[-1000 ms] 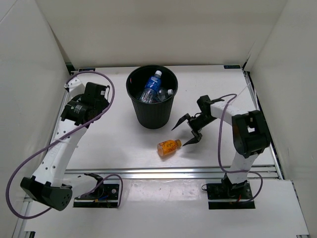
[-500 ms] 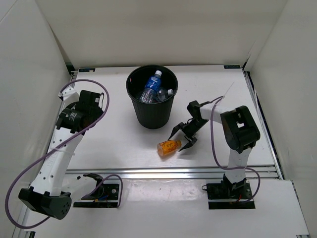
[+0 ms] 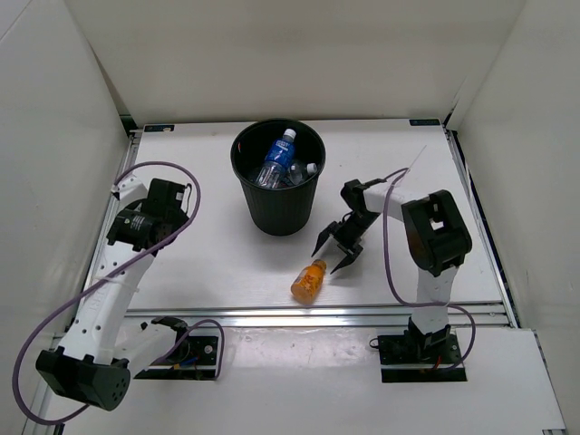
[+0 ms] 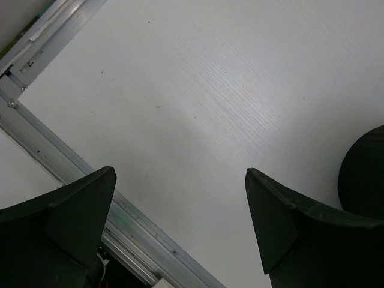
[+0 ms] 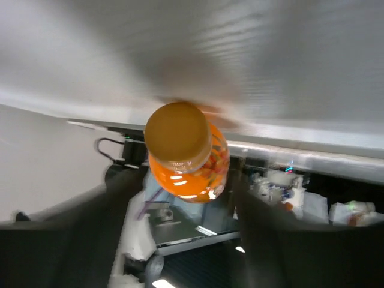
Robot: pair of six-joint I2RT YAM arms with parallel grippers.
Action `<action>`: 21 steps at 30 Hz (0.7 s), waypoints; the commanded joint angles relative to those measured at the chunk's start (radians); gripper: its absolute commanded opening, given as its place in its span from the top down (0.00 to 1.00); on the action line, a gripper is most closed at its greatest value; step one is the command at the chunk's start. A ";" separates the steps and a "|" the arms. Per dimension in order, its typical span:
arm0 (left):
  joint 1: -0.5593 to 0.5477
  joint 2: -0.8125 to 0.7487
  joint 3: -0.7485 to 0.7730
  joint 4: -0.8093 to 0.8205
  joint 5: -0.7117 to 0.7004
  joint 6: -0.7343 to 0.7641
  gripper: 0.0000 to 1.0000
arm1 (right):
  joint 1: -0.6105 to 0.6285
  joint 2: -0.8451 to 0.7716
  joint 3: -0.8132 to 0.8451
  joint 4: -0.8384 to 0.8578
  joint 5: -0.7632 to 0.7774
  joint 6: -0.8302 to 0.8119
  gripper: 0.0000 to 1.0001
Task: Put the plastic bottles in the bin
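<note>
The black bin (image 3: 278, 210) stands at the table's middle back; a blue-labelled bottle (image 3: 276, 156) and clear bottles (image 3: 302, 171) lie inside it. The stubby orange bottle (image 3: 308, 280) lies on the table in front of the bin, cap toward my right gripper. My right gripper (image 3: 333, 253) is open, fingers spread just beyond the bottle's cap, not holding it. In the right wrist view the orange bottle (image 5: 187, 155) shows cap-first between the blurred fingers. My left gripper (image 4: 180, 198) is open and empty over bare table at the left; the bin's edge (image 4: 364, 174) shows at right.
White walls enclose the table on three sides. An aluminium rail (image 3: 317, 315) runs along the near edge, also seen in the left wrist view (image 4: 72, 174). Purple cables loop off both arms.
The right gripper moved in toward the orange bottle, which turned and rolled nearer the front rail. The left arm drew back and down to the left.
</note>
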 commanded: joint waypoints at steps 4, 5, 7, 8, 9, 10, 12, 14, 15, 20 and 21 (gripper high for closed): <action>0.029 0.040 -0.026 0.049 0.069 -0.012 0.00 | 0.035 0.029 0.176 -0.123 0.111 -0.104 0.00; 0.029 0.060 -0.026 0.049 0.069 -0.012 0.00 | 0.054 0.057 0.196 -0.138 0.120 -0.113 0.00; 0.029 0.079 -0.016 0.049 0.080 -0.012 0.00 | 0.078 0.083 0.240 -0.160 0.143 -0.128 0.00; 0.029 0.079 -0.005 0.036 0.080 -0.012 0.00 | 0.078 0.104 0.241 -0.170 0.152 -0.139 0.00; 0.039 0.094 0.007 0.036 0.080 -0.012 0.00 | 0.091 0.115 0.251 -0.170 0.152 -0.139 0.00; 0.039 0.106 0.007 0.026 0.080 -0.012 0.00 | 0.091 0.127 0.251 -0.182 0.161 -0.139 0.00; 0.039 0.116 0.030 0.013 0.080 -0.003 0.00 | 0.100 0.147 0.228 -0.183 0.161 -0.139 0.00; 0.048 0.116 0.031 -0.002 0.071 -0.003 0.00 | 0.112 0.157 0.170 -0.173 0.161 -0.116 0.00; 0.048 0.105 0.040 -0.016 0.071 -0.003 0.00 | 0.112 0.157 0.144 -0.161 0.161 -0.116 0.00; 0.057 0.054 -0.003 -0.025 0.061 -0.003 0.00 | 0.123 0.134 0.069 -0.103 0.161 -0.091 0.17; 0.057 0.054 -0.014 -0.025 0.072 -0.012 0.00 | 0.123 0.134 0.069 -0.103 0.161 -0.091 0.27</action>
